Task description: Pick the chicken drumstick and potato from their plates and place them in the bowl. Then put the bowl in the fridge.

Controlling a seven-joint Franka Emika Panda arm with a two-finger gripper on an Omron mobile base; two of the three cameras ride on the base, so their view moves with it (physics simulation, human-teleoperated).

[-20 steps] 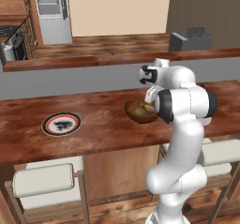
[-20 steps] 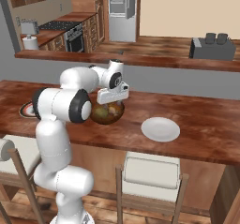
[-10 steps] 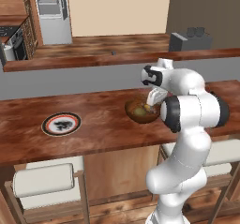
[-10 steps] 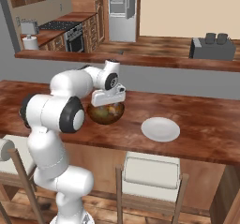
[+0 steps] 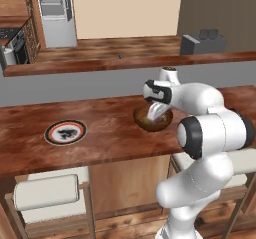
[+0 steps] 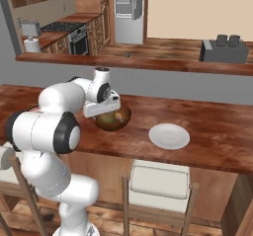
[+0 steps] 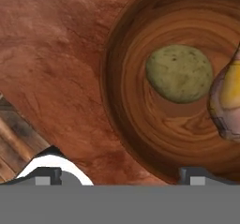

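Bowl [image 7: 140,124]: round, deep, dark-brown wood with swirling grain; stands on the counter [image 5: 100,143], a long slab of reddish, mottled polished wood.

Potato [image 7: 179,73]: rounded lump, dull olive-green skin with dark speckles; lies on the floor of the bowl.

Chicken drumstick [image 7: 227,103]: glossy, yellow to brown, bulbous; inside the bowl just beside the potato, cut off by the edge of the hand view.

Gripper [image 5: 156,114]: white body, two small dark fingertips spread wide, nothing between them; poised over the near rim of the bowl, one fingertip [image 7: 190,174] above the rim, the other out over bare counter.

Black-rimmed plate [image 5: 65,132]: flat, round, white ring, dark patterned centre; bare, on the counter well apart from the bowl.

White plate [image 6: 169,136]: plain, round, smooth; bare, near the bowl on its other side.

Fridge [image 6: 128,12]: tall, light grey, far across the room beyond a raised wooden ledge [image 6: 148,64].

Stools [image 6: 157,180]: pale cushioned seats on wooden frames, tucked below the counter.

Toaster [image 6: 225,50]: grey box beyond the ledge.
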